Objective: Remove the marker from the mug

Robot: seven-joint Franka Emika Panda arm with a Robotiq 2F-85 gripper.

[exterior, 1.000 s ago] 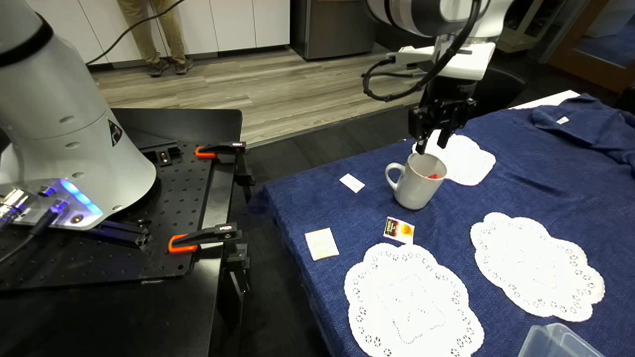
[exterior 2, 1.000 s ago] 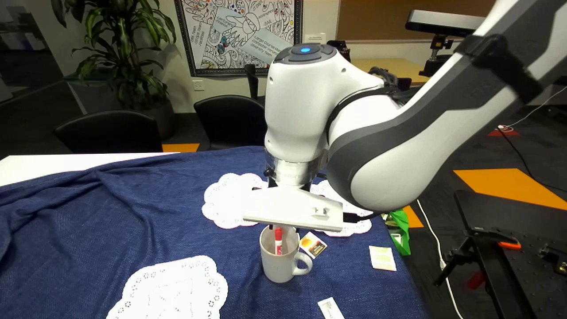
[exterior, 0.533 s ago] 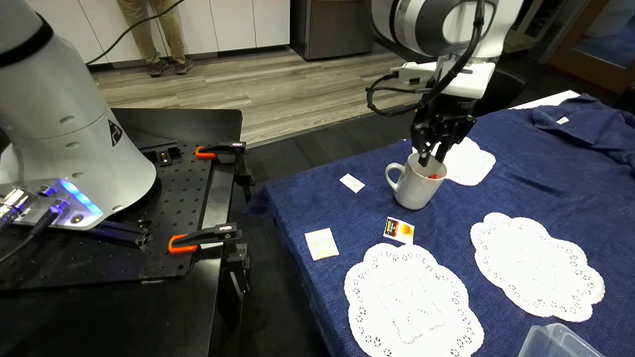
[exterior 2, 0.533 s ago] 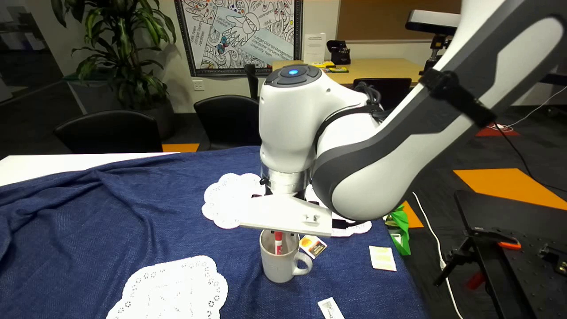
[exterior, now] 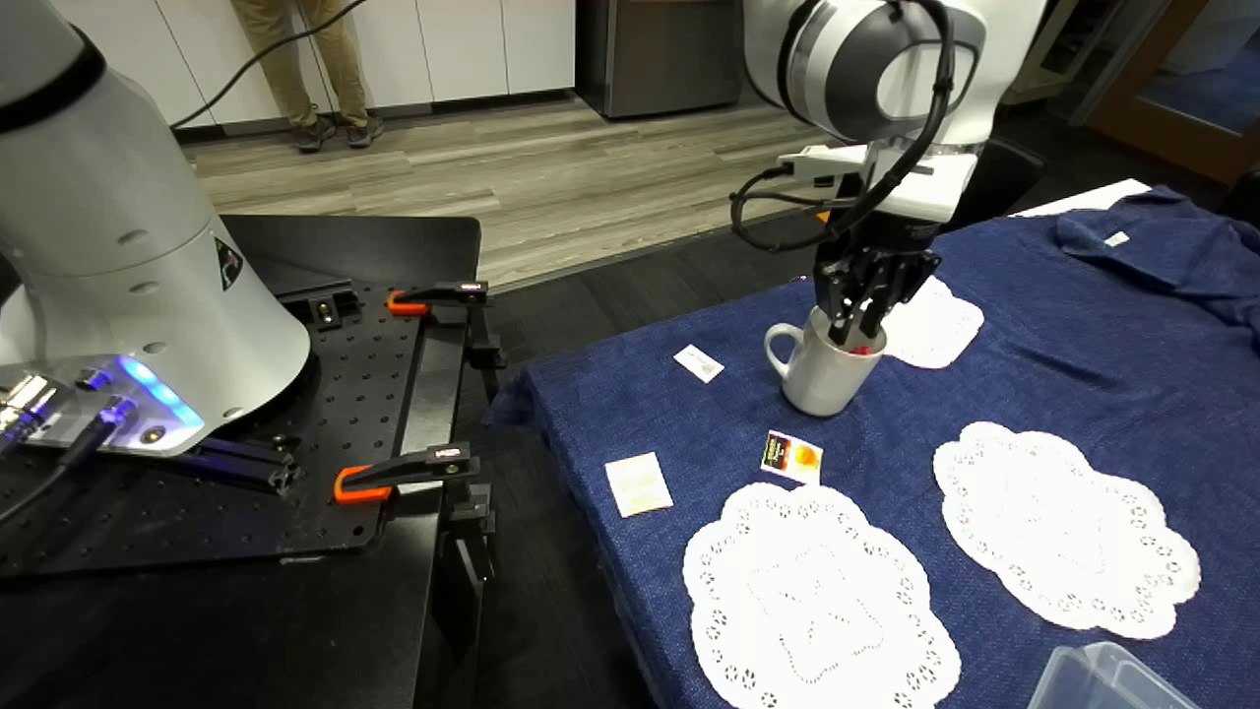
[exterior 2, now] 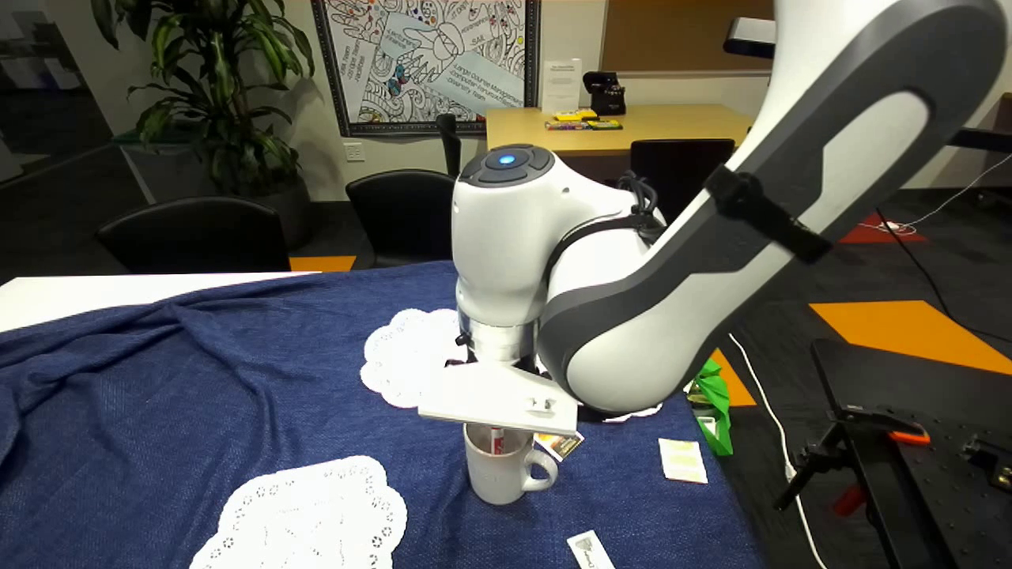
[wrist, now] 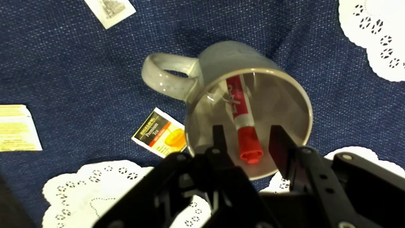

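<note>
The white mug [exterior: 822, 379] stands upright on the blue cloth, its handle toward the robot base; it also shows in an exterior view [exterior 2: 496, 478] and the wrist view [wrist: 227, 53]. The marker [wrist: 242, 104], white with a red label and red cap, leans inside the mug. Only its red end [exterior: 860, 351] shows in an exterior view; its label [exterior 2: 496, 441] shows in an exterior view, the cap hidden behind the wrist. My gripper [wrist: 249, 133] is open at the mug's mouth, a finger either side of the red cap with gaps visible. Its fingertips [exterior: 854, 333] are at rim height.
A tea packet [exterior: 792, 458] lies beside the mug. A pale yellow packet [exterior: 638, 484] and a small white paper [exterior: 699, 363] lie nearer the base. Lace doilies [exterior: 817, 601] [exterior: 1063, 532] [exterior: 935, 325] lie around. A clear plastic container [exterior: 1107, 679] stands at the table's side.
My open gripper has come down from above the mug to its mouth, the fingers now around the marker's cap. The mug and marker have not moved.
</note>
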